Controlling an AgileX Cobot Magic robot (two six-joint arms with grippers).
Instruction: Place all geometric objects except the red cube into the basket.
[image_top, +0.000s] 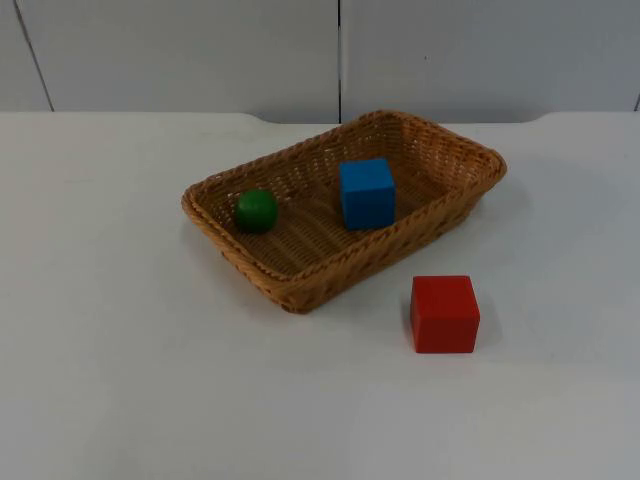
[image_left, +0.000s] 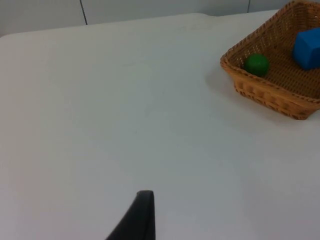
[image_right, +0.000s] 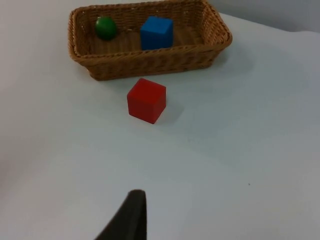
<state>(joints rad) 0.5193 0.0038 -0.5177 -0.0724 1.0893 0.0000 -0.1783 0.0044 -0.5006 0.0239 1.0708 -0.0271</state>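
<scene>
Sitting slantwise on the white surface (image_top: 120, 380), the wicker basket (image_top: 300, 290) holds two of the shapes. A green ball (image_top: 256, 210) lies at its left end, close to the woven wall, and a blue cube (image_top: 366, 193) stands on the basket floor toward the middle, well apart from the ball. Outside, just in front of the basket's long near wall and not touching it, a red cube (image_top: 444, 313) rests flat on the surface.

From the left wrist view, one black fingertip of the left gripper (image_left: 136, 217) rises over bare surface, with the basket (image_left: 270, 95) well away from it, the green ball (image_left: 256, 64) inside near the corner and the blue cube (image_left: 308, 47) beyond it. Whether this gripper is spread or closed cannot be told from the single tip, and nothing is seen in its hold.

From the right wrist view, a black fingertip of the right gripper (image_right: 127, 217) likewise stands over bare surface. The red cube (image_right: 146, 100) lies ahead of it, some way off, and the basket (image_right: 150, 62) lies just past the cube with the green ball (image_right: 105, 28) and the blue cube (image_right: 156, 33) inside. How far this gripper is spread cannot be told either; nothing is seen in its grasp.

The basket is a shallow rectangle of tan woven cane with a braided rim and sloping walls. Both cubes are smooth, matte and sharp-edged; the ball is round with a slight sheen. A grey partition wall (image_top: 200, 50) stands behind the surface.
</scene>
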